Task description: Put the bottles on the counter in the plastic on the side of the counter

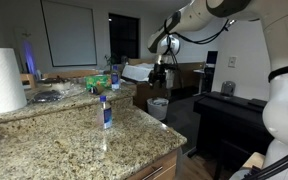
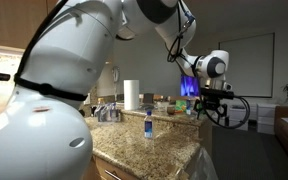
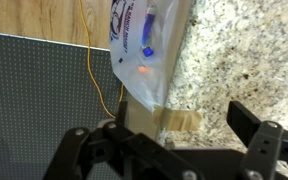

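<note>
Wrist view: looking straight down past the gripper (image 3: 154,128) onto the plastic (image 3: 144,40), a whitish crinkly bag with blue print, hanging right beside the edge of the counter (image 3: 246,50). Something blue shows through the bag, honestly can't tell what it is.
Around the bag: grey floor (image 3: 34,95) on the side away from the counter, a thin yellow cord (image 3: 92,60) running down across it, and a strip of wooden cabinet (image 3: 179,120) just under the granite.
Bottle: one bottle (image 1: 106,112) stands upright out in the middle of the counter in both exterior views, well apart from the gripper.
Farther back: what looks like a second bottle (image 1: 115,77), next to some green stuff (image 1: 98,80) I can't make out.
Other clutter: big paper towel roll (image 1: 1,80) on the raised back ledge of the counter, black piano-like furniture (image 1: 234,115) off past the bin.
In the way: the robot's white body (image 2: 54,120) blocks a big chunk of the room in an exterior view, and the arm (image 1: 199,15) reaches over from above.
Hand: fingers spread wide, nothing between them, touching nothing. It hangs off the side of the counter by the plastic bag.
</note>
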Action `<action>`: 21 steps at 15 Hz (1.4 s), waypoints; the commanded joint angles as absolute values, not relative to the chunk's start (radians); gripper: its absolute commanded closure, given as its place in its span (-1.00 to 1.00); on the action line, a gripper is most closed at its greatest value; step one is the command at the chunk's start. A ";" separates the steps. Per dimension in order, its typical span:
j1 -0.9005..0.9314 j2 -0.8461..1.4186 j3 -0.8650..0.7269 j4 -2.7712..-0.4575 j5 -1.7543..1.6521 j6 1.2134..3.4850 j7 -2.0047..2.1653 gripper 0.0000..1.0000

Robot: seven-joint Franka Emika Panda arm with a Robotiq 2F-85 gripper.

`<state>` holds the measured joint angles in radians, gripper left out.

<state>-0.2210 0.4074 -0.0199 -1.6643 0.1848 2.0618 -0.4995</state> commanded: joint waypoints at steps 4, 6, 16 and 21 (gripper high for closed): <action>-0.134 0.386 0.108 -1.516 0.286 1.858 -0.527 -1.00; -0.073 0.407 0.144 -1.485 0.301 1.903 -0.498 -1.00; 0.228 0.603 0.122 -1.262 -0.026 1.864 -0.210 -1.00; 0.233 0.557 0.105 -1.307 -0.084 1.879 -0.128 -1.00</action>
